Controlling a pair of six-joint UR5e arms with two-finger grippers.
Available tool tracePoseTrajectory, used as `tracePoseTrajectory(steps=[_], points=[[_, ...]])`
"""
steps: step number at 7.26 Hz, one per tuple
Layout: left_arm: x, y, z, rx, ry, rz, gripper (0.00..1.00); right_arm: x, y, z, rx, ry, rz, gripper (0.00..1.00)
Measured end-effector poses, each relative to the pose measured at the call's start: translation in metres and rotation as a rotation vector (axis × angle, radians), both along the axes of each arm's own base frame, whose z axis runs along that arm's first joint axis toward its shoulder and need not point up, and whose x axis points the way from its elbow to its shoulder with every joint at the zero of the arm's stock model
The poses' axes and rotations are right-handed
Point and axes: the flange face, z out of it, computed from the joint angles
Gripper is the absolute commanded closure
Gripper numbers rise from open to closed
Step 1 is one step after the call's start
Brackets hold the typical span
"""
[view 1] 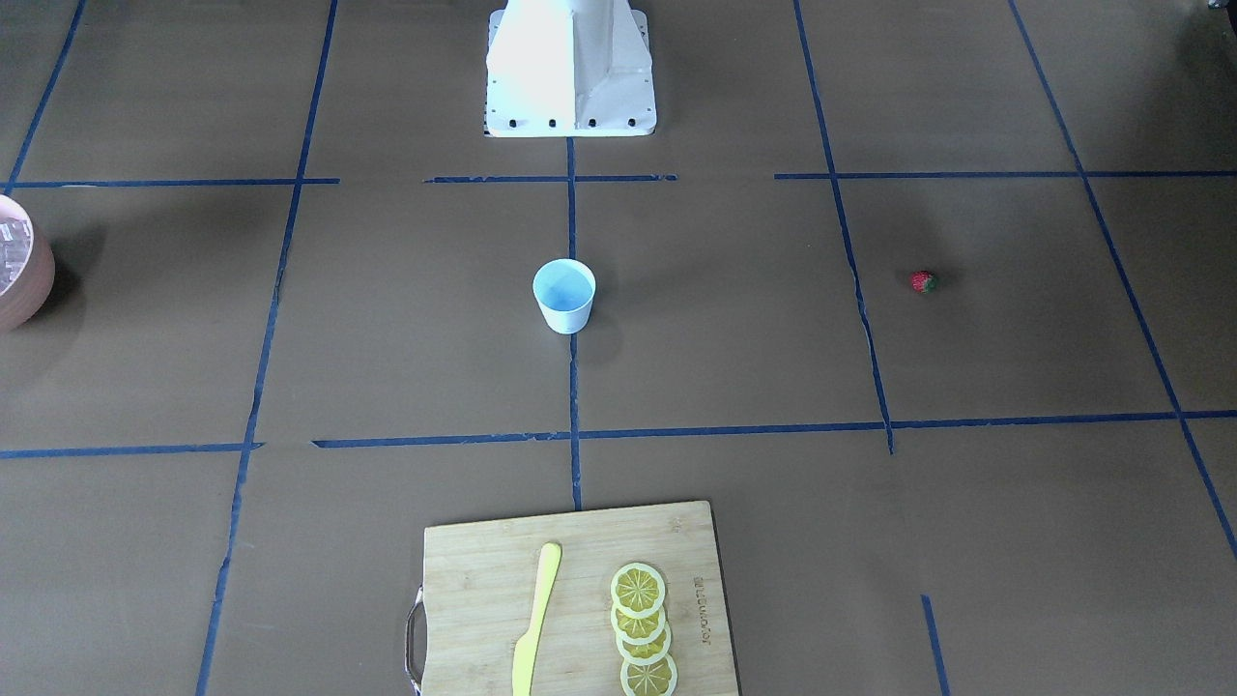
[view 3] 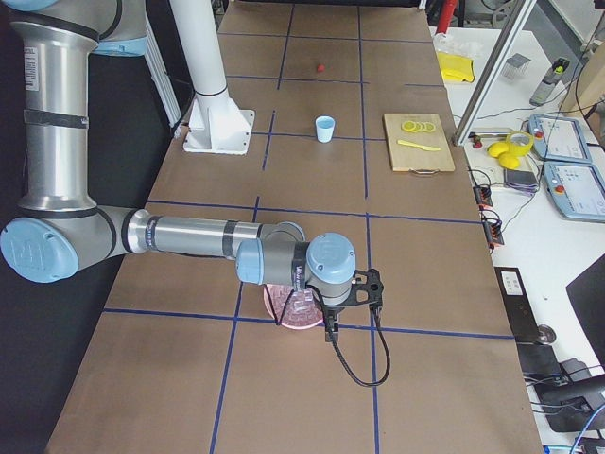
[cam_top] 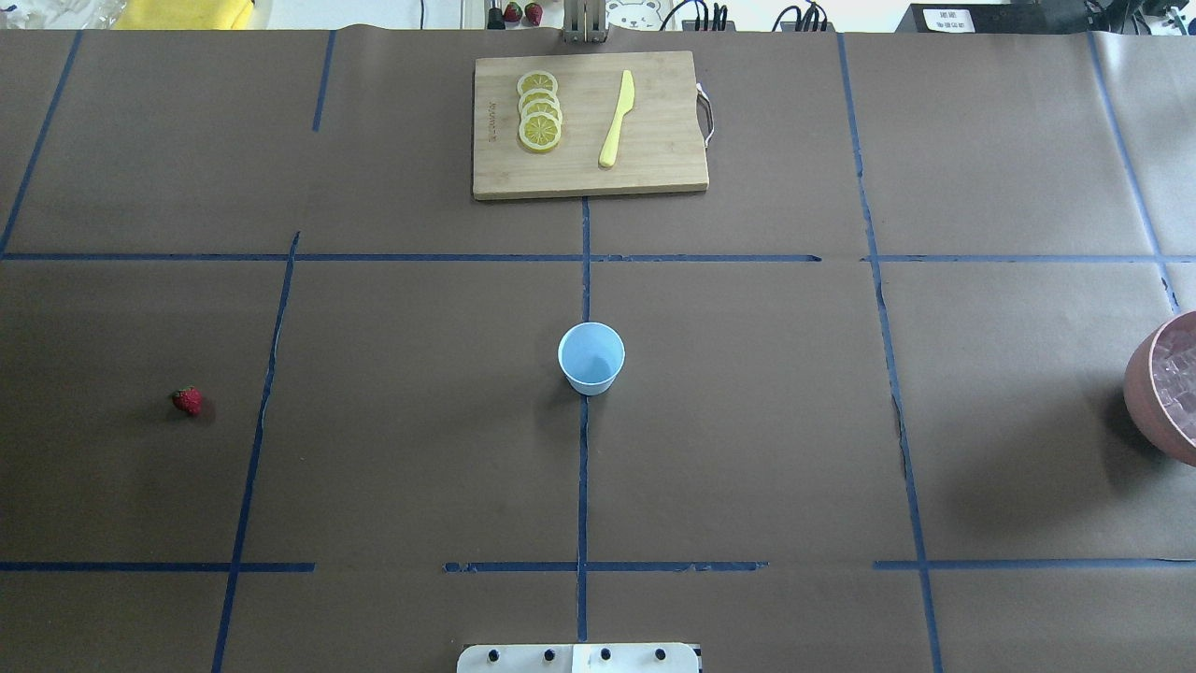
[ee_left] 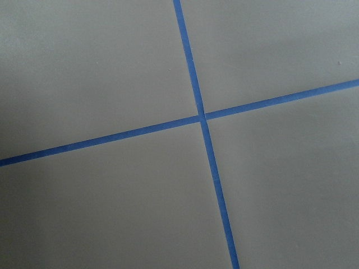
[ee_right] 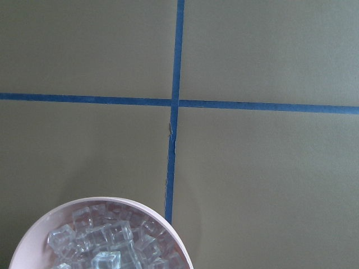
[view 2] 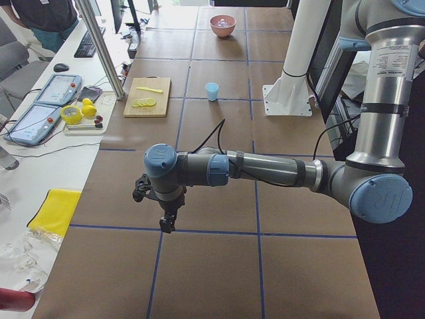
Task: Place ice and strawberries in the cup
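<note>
The left fingers (view 2: 167,224) hang over the bench (cam_top: 747,421) by a blue tape (ee_left: 202,116) crossing, and I cannot tell if they are apart or together. The right fingers (view 3: 331,330) hang by the pink bowl (cam_top: 1135,393), equally unclear. The ice (ee_right: 106,246) fills that bowl at the bench's right edge. The cup (cam_top: 591,358) stands upright mid-bench. The strawberry (cam_top: 187,400) lies well to its left. On the far side, a cutting board (cam_top: 654,173) carries lemon slices (cam_top: 540,112) and a yellow knife (cam_top: 617,120).
</note>
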Motion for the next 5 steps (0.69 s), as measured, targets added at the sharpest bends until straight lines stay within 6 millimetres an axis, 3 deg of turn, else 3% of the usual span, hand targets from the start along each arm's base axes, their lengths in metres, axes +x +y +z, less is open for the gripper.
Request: tracePoseTrajectory(steps=[3,5], points=[[0.002,0.0,0.001,-0.001,0.0,0.003,0.0,0.0,0.0,0.0,-0.001,-0.001,0.001,0.0],[0.003,0.0,0.001,-0.004,0.001,0.003,0.0,-0.005,-0.009,-0.01,0.018,-0.004,-0.009,0.0]])
